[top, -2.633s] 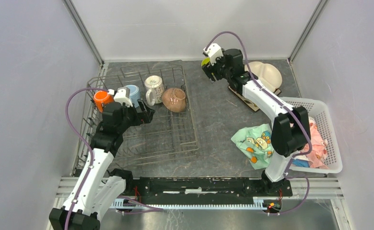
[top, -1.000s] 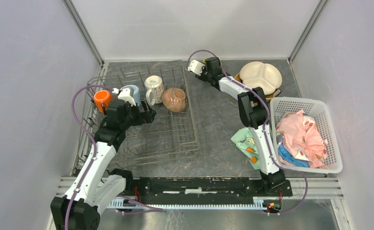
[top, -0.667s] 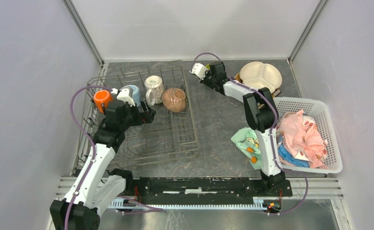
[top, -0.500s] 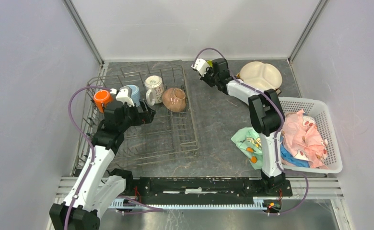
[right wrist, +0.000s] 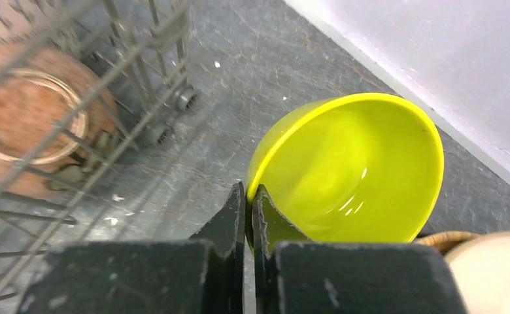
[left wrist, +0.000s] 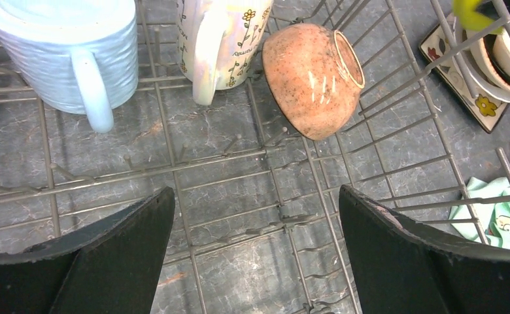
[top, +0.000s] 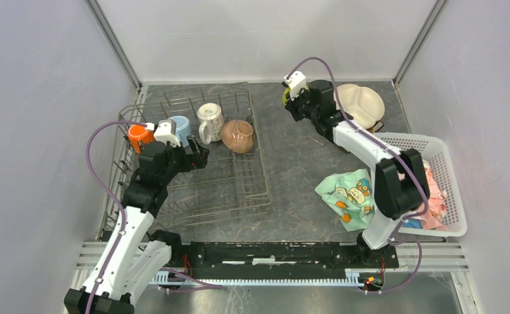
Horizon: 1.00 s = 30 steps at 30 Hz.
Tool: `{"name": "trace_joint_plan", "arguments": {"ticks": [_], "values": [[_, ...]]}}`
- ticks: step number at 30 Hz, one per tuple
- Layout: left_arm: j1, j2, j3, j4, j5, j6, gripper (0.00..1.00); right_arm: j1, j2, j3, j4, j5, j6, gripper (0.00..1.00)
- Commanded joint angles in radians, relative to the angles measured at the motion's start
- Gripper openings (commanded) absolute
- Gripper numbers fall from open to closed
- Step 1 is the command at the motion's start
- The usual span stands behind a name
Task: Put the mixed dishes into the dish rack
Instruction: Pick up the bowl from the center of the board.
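Carry lime-green bowl [right wrist: 350, 170], clamped by its rim in right gripper [right wrist: 249, 196] and held off the table between dish rack [top: 206, 196] and cream plate [top: 360, 104], low over the rack wall onto free tines beside tan bowl [left wrist: 311, 78], then tip on edge before release. Hold left gripper [left wrist: 254, 196], fingers wide apart above the rack floor, out of that path. Found no brand, label or legible writing; only flower print on white mug [left wrist: 213, 46].

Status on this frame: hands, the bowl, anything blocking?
Left hand open over dish rack. Right hand shut on rim of lime-green bowl, outside the rack. Tan bowl on its side by rack's right wall.
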Motion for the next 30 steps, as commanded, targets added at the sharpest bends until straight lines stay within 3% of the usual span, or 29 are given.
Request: {"name": "trace_joint_plan", "arguments": {"ticks": [1, 12, 23, 27, 30], "values": [[-0.026, -0.041, 0.026, 0.006, -0.069, 0.003, 1.0, -0.001, -0.176, -0.014, 0.017, 0.002, 0.179, 0.0], [-0.027, -0.025, 0.033, 0.267, 0.516, -0.079, 0.96, 0.011, -0.414, 0.047, 0.021, -0.267, 0.388, 0.0], [-0.028, 0.006, 0.014, 0.569, 0.567, -0.132, 0.95, 0.111, -0.498, -0.036, 0.328, -0.551, 0.717, 0.0], [-0.03, -0.031, -0.093, 0.807, 0.605, -0.072, 0.94, 0.163, -0.486, -0.079, 0.518, -0.64, 0.875, 0.0], [-0.034, -0.048, -0.164, 1.007, 0.721, -0.002, 0.88, 0.212, -0.47, -0.087, 0.531, -0.677, 0.873, 0.0]]}}
